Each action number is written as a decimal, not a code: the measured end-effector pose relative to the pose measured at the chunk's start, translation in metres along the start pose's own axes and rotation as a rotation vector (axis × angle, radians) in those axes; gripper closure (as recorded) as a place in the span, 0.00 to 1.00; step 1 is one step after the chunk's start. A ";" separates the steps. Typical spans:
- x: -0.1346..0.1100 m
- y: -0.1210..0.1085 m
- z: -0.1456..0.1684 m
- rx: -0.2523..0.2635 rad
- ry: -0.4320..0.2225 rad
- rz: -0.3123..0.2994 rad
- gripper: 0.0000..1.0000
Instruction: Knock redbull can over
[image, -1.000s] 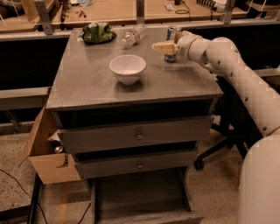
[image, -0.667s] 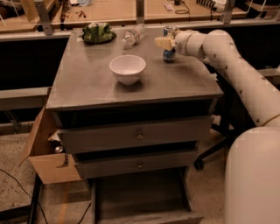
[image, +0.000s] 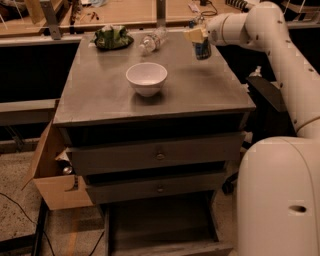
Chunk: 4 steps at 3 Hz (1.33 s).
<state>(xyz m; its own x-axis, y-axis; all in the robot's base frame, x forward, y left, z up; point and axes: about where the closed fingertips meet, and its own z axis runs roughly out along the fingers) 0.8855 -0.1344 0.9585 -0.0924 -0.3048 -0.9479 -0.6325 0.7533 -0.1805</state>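
Observation:
The redbull can (image: 202, 49), slim and blue and silver, hangs in my gripper above the back right of the grey cabinet top (image: 100, 95). It looks slightly tilted. My gripper (image: 194, 34) reaches in from the right on the white arm and is closed around the can's middle. The gripper covers the can's middle. The white bowl (image: 146, 77) stands in the middle of the top, well left of and nearer than the can.
A clear water bottle (image: 152, 42) lies at the back centre. A green bag on a dark plate (image: 112, 37) sits at the back left. A cardboard box (image: 50, 175) stands left of the cabinet, and the cabinet's bottom drawer (image: 165, 225) is pulled open. A wooden bench runs behind.
My gripper has risen, lifting the can off the top. The can now appears to lean a little. Bowl, bottle and bag have not moved.

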 end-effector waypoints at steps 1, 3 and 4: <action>-0.032 0.017 -0.009 -0.085 0.023 -0.089 1.00; -0.011 0.107 -0.018 -0.391 0.274 -0.260 1.00; 0.022 0.130 -0.036 -0.506 0.453 -0.363 1.00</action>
<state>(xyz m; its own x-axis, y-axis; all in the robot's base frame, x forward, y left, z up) 0.7730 -0.0643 0.9235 -0.0492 -0.7730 -0.6324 -0.9480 0.2356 -0.2142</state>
